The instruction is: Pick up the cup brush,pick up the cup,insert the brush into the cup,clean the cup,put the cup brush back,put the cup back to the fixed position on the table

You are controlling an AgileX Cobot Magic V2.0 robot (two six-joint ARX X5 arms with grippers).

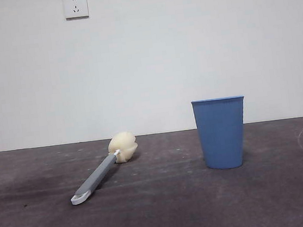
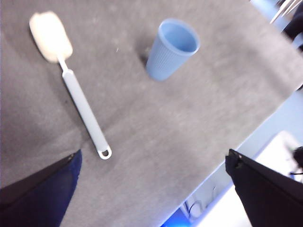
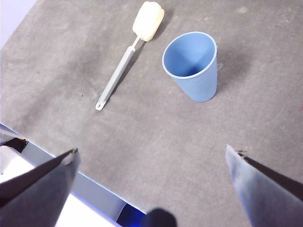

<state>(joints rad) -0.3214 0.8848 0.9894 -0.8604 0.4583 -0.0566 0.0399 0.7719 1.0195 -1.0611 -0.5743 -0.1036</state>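
From the front, the cup brush (image 1: 104,169) lies flat on the table (image 1: 168,210), looped end nearest, well apart from the upright cup (image 1: 221,133). The left gripper (image 2: 151,189) hangs wide open, empty; the right gripper (image 3: 151,179) likewise. I'd pinch the handle mid-length, squarely.

You see a matt, scuffed grey table (image 1: 168,210), a finely ribbed blue plastic cup (image 1: 221,133), a brush (image 1: 100,171) with smooth grey handle and porous cream sponge head.
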